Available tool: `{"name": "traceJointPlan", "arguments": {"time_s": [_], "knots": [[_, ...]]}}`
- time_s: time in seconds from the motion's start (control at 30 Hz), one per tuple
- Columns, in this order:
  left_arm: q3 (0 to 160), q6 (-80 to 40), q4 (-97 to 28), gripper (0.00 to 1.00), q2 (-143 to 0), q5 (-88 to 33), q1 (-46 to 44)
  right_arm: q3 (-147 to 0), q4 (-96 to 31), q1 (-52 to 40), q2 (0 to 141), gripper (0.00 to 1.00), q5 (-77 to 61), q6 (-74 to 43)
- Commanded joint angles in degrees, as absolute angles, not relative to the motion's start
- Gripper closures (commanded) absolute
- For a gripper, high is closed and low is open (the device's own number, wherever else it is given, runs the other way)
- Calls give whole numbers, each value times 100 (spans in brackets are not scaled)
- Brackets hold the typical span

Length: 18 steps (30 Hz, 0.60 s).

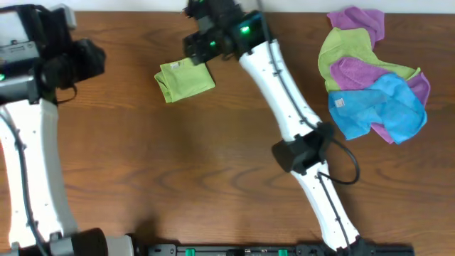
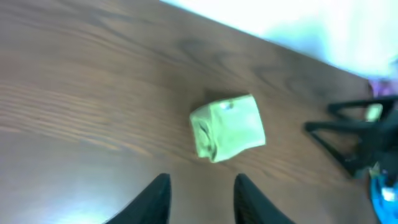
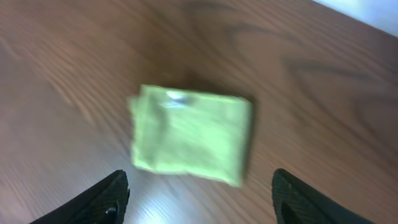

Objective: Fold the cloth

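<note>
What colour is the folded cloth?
The cloth is bright lime green; the overhead view shows it best.

The cloth is soft, matt microfibre. The table is grained wood with a faint sheen. The right arm looks like smooth white plastic.

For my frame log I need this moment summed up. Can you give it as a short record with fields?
task item: lime-green cloth, folded into a small square, lying on the wooden table
right gripper: open wide, holding nothing, over the cloth
left gripper: open, holding nothing, cloth ahead of it
other items: purple cloths, duller green cloth and blue cloth, heaped together apart from the folded one
</note>
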<state>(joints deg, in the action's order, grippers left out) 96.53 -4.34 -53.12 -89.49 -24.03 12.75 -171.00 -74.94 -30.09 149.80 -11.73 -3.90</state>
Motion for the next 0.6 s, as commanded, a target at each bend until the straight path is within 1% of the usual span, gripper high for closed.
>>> {"name": "traceJointPlan", "arguments": {"time_s": [0.0, 0.03, 0.1, 0.13, 0.2, 0.3, 0.4, 0.57], "knots": [[8982, -388, -4921, 58, -9465, -3210, 1278, -17277, -7942, -2729, 14678, 25, -1070, -283], [8814, -386, -4753, 57, -9564, -3242, 1280, -17275, -8103, -2672, 14615, 25, -1063, -237], [8506, -386, -4421, 49, -9771, -3242, 1271, -17272, -8423, -2571, 14409, 25, -950, -202], [8374, -386, -4272, 47, -9891, -3240, 1258, -17270, -8576, -2530, 14254, 26, -869, -204], [8211, -384, -4038, 47, -10095, -3120, 1216, -17270, -8901, -2482, 13933, 28, -746, -200], [8176, -469, -3931, 47, -10379, -2569, 1133, -17032, -9419, -2477, 13240, 31, -386, -204], [8173, -735, -3597, 45, -10615, -2709, 1127, -16540, -9607, -2477, 12392, 28, -222, -207], [8173, -840, -3177, 44, -10965, -2838, 1031, -15450, -9727, -2502, 11150, 24, 626, -329]]}}
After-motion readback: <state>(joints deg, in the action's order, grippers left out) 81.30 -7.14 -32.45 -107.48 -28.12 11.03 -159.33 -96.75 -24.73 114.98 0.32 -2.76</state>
